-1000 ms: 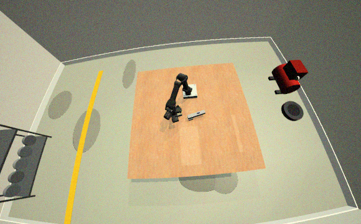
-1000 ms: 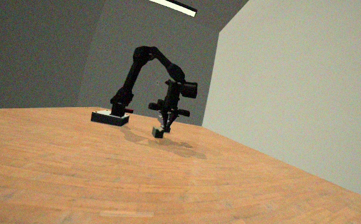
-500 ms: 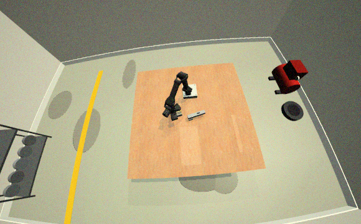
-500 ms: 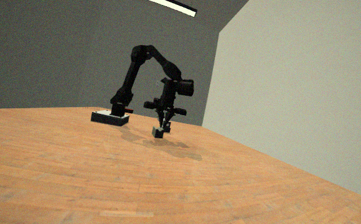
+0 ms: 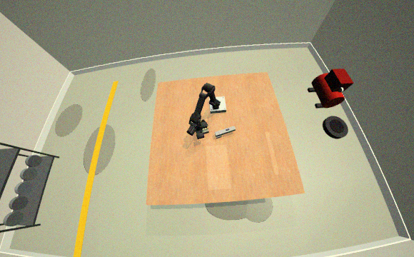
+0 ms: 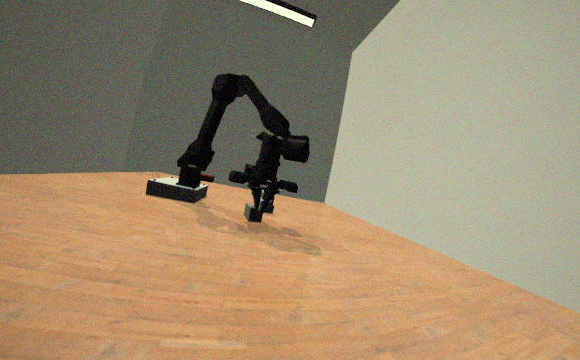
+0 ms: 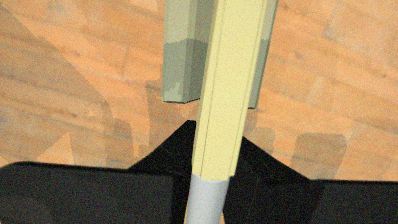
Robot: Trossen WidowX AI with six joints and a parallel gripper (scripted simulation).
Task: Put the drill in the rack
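Observation:
The drill is a pale yellow bar (image 7: 227, 90) with a grey round shank. My gripper (image 7: 204, 130) (image 5: 203, 129) (image 6: 260, 209) is shut on it, the black fingers on both sides near the shank. A grey-green grooved piece (image 7: 185, 70), probably the rack, lies below the drill in the wrist view; the bar covers part of its groove and extends beyond its near end. A long light-grey piece (image 5: 223, 133) with a small dark patch lies right of the gripper in the top view. I cannot make out the key. The fingers partly hide what lies beneath them.
The arm's base plate (image 5: 223, 103) (image 6: 170, 190) stands behind the gripper on the wooden table (image 5: 178, 171) (image 6: 120, 280). In the exterior view, a small dark block (image 6: 253, 214) is right at the fingertips. A red machine (image 5: 326, 91) and a black ring (image 5: 335, 127) are off the table.

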